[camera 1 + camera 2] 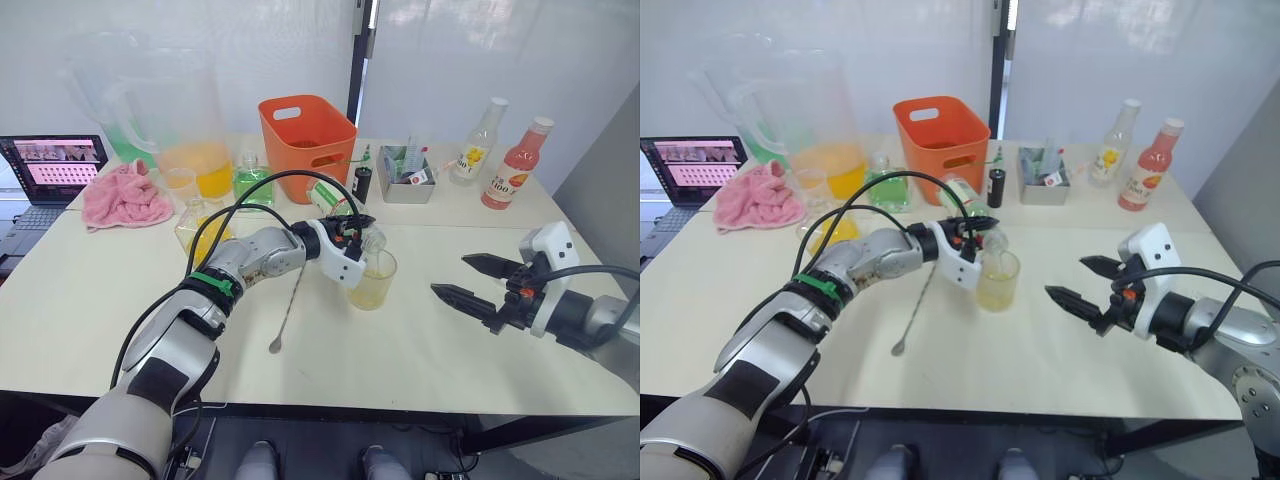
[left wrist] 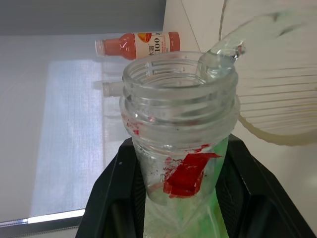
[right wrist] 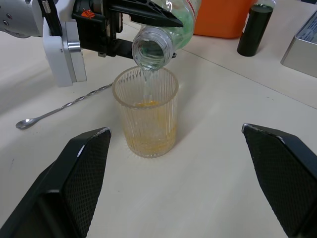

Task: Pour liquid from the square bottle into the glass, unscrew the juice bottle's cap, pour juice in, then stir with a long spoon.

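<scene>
left gripper (image 1: 352, 228) clamps juice bottle (image 3: 166, 29) tipped over glass (image 3: 145, 111); right gripper (image 1: 468, 280) spread, empty. overtilt risks overflow.

Table layout, mid-pour

The glass (image 1: 373, 278) stands near the table's (image 1: 80, 300) middle, with the juice bottle (image 1: 340, 203) tipped over it from the left gripper (image 1: 352, 228), mouth above the rim. The long spoon (image 1: 288, 308) lies flat to the glass's left, bowl toward the front edge. The right gripper (image 1: 470, 279) hovers to the glass's right, apart from it. A basket (image 1: 306, 133) sits near the back edge, behind the glass; a laptop (image 1: 50, 175) rests beyond the left edge.
</scene>
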Tool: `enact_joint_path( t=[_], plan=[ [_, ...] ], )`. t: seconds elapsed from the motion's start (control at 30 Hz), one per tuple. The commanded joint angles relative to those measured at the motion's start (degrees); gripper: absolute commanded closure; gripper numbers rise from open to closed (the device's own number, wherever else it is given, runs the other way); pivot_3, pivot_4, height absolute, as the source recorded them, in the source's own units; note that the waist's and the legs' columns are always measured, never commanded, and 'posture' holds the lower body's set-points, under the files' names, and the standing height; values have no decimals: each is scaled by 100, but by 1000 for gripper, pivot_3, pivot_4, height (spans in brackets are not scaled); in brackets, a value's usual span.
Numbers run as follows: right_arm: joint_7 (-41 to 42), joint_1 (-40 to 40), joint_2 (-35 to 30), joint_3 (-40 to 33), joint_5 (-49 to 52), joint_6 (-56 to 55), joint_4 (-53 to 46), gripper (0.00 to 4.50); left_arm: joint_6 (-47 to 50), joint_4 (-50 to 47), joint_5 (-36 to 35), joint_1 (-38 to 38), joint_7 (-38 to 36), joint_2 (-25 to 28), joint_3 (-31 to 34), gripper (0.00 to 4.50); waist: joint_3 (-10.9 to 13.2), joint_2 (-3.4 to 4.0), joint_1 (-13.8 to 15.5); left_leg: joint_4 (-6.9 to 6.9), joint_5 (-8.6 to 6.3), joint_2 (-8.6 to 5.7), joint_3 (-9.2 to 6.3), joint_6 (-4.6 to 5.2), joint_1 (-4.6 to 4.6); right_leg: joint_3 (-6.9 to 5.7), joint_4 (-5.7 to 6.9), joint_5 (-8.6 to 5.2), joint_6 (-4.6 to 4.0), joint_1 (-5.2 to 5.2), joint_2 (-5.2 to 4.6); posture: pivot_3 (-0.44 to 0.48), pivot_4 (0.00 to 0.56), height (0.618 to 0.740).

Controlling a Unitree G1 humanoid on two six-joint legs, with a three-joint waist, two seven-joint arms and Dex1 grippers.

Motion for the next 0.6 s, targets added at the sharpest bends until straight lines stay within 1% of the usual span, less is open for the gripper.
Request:
enact_joint_path(
  t=[0.03, 0.6],
  plan=[
    [27, -143, -45, -51, 3, -123, -96, 31, 35, -256, -103, -214, 69, 45, 145, 3010, 0, 0, 1, 0, 0, 0, 0, 0, 0, 0, 0, 0, 0, 0, 0, 0, 150, 725],
    [45, -180, -20, -21, -18, -118, -94, 31, 83, -433, 138, -160, 206, 111, 71, 3010, 0, 0, 4, 2, 0, 0, 0, 0, 0, 0, 1, 1, -2, 0, 0, 0, 150, 725]
  ],
)
